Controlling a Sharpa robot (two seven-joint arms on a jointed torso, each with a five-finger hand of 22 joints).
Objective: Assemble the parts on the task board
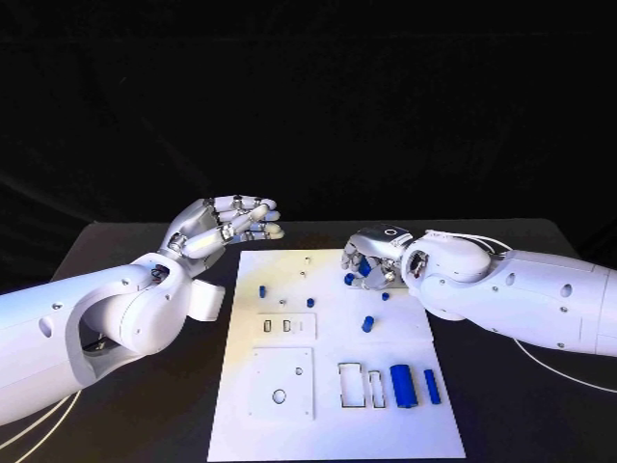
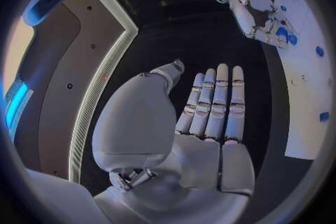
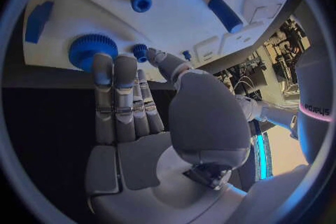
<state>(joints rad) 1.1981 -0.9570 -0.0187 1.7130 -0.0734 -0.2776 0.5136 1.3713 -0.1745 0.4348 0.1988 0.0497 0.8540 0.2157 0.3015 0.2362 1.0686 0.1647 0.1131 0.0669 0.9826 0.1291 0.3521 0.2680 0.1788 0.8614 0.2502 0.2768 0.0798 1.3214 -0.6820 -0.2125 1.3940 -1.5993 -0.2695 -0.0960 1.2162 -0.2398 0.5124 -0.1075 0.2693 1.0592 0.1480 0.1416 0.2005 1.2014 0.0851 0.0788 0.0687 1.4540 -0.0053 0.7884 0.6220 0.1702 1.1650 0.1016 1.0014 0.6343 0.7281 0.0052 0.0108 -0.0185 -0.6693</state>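
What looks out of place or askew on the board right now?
Nothing stands out. The task board lies flat and the blue parts sit on it. The right hand is over its far edge; the left hand is open, off-board.

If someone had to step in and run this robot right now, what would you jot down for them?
Left hand: open, holding nothing, raised over the table beyond the task board's far left corner.
Right hand: over the board's far right edge, fingers reaching at a small blue part beside a blue gear; grip unclear.
Other blue parts, including a cylinder, lie loose on the board.
Done: nothing clearly seated.
Left: most of the assembly.
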